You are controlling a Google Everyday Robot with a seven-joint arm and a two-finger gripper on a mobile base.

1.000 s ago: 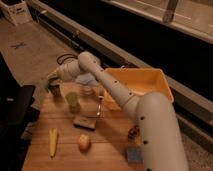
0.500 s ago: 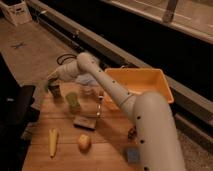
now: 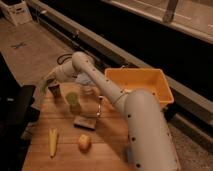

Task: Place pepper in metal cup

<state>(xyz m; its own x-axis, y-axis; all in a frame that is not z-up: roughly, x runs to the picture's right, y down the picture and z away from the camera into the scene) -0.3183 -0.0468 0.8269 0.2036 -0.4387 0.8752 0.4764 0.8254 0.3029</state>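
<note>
The metal cup, dark grey and dull, stands at the far left of the wooden table. My gripper is right above the cup and slightly to its left, at the end of the white arm that reaches across the table. I cannot make out the pepper for sure. A green, slightly curved thing hangs from my gripper, and it may be the pepper.
A light green cup and a clear glass jar stand right of the metal cup. A yellow corn-like piece and a round orange fruit lie near the front. An orange bin sits at the right.
The gripper has stayed over the metal cup and shifted at most slightly to the left. Nothing on the table has moved.
</note>
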